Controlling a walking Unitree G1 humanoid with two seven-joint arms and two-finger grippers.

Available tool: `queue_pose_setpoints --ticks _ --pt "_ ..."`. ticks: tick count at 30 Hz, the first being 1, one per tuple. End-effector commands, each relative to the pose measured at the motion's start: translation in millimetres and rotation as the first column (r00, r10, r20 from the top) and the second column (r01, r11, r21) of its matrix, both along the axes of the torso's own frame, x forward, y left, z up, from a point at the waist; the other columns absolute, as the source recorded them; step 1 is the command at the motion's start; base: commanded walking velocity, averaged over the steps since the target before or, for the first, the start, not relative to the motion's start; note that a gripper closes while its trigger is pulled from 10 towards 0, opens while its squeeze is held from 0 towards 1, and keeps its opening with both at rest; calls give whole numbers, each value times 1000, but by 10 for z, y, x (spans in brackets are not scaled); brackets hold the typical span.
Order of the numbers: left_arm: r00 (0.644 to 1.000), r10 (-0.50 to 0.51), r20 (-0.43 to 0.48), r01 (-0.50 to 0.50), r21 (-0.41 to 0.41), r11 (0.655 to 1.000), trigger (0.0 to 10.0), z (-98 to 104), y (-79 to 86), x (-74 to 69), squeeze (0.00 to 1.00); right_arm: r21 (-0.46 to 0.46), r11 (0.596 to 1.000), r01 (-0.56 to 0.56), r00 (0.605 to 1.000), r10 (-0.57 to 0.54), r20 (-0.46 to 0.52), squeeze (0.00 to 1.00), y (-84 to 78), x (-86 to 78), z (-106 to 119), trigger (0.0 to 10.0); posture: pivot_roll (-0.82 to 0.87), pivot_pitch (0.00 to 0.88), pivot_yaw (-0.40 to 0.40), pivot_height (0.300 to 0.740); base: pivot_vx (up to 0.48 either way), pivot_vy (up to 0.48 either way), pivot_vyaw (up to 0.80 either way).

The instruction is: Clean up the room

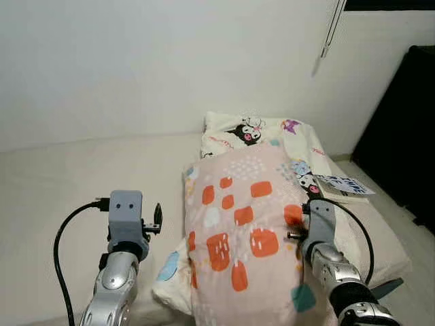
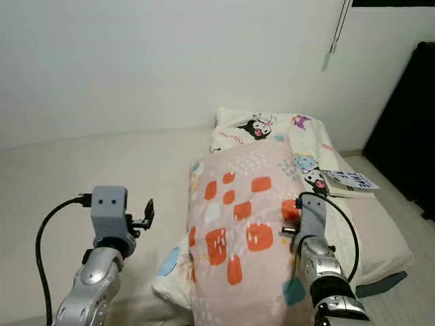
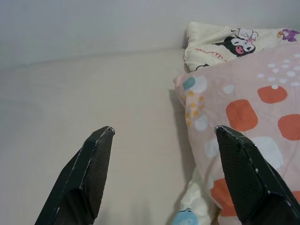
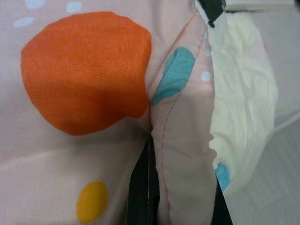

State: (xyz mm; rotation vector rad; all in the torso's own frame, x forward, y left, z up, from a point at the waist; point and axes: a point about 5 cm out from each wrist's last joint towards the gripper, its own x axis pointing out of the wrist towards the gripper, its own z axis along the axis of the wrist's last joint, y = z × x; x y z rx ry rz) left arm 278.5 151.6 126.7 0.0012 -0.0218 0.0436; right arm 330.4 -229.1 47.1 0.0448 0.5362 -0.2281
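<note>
Right gripper [image 4: 180, 187] pinches the pillow's [image 1: 241, 231] seam. Left gripper [image 3: 171, 173], open and empty, should grip its near edge.

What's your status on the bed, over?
Right pincer shut on pink pillow edge. Left pincer open, hovering over the mattress beside it. Cartoon pillow behind, booklet on bed edge.

Both arms are shiny silver metal with rounded segments, each topped by a boxy grey plastic wrist block; the left block has two small dark screw holes. A black cable loops out behind each block. The left pincer [image 3: 159, 176] has two long, matte black, wedge-shaped fingers [image 3: 89, 178] with textured faces.
</note>
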Motion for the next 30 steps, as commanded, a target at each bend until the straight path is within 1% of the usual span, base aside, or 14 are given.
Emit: queue_pose_setpoints --ticks 1,2,3,4,5,7,8,12,13,14,16,18,20,30 --pt "999 -12 -35 12 1 1000 10000 -61 -38 -10 0 31 999 -9 1000 8 15 0 -1 15 8 10000 -47 111 -20 740 0 0 0" --pt "999 -28 -31 28 -9 1000 10000 -49 -75 -13 0 98 995 -31 999 28 31 0 56 37 7 10000 -36 119 -25 740 0 0 0" --pt "999 -28 -31 28 -9 1000 10000 -49 -75 -13 0 98 995 -31 999 28 31 0 56 37 7 10000 -36 119 -25 740 0 0 0" --pt "999 -43 -23 42 -28 999 10000 -31 -114 -17 0 180 983 -26 998 15 62 0 94 67 33 10000 -36 119 -25 740 0 0 0" --pt "999 -43 -23 42 -28 999 10000 -31 -114 -17 0 180 983 -26 998 15 62 0 94 67 33 10000 -36 119 -25 740 0 0 0" --pt "999 -49 -23 48 -53 997 10000 -28 -142 -30 0 261 965 -16 996 -7 88 0 124 90 55 10000 -30 124 -26 740 0 0 0" --pt "998 -51 -29 49 -68 997 10000 -37 -153 -42 0 271 962 -11 995 -16 97 0 129 99 65 10000 -28 126 -25 740 0 0 0" --pt "998 -60 -35 57 -80 995 10000 -57 -183 -82 0 195 981 -18 992 -7 125 0 109 118 105 10000 -29 125 -23 740 0 0 0" --pt "997 -65 -38 62 -86 994 10000 -63 -191 -95 0 159 987 -34 989 10 149 0 117 137 136 10000 -29 126 -20 740 0 0 0" --pt "997 -65 -38 62 -86 994 10000 -63 -191 -95 0 159 987 -34 989 10 149 0 117 137 136 10000 -29 126 -20 740 0 0 0" --pt "996 -73 -47 68 -100 993 10000 -73 -195 -108 0 88 993 -73 979 54 197 0 145 180 209 10000 -31 125 -18 740 0 0 0" --pt "996 -76 -56 70 -109 992 10000 -87 -186 -111 0 53 992 -111 964 95 247 0 190 222 284 10000 -32 126 -17 736 0 0 0" --pt "996 -74 -56 68 -106 992 10000 -86 -174 -111 0 52 989 -139 949 118 291 0 231 253 346 10000 -31 126 -17 726 0 0 0" --pt "996 -60 -70 55 -77 996 10000 -102 -130 -120 0 39 986 -165 930 142 340 0 309 284 413 10000 -29 127 -17 692 0 0 0"
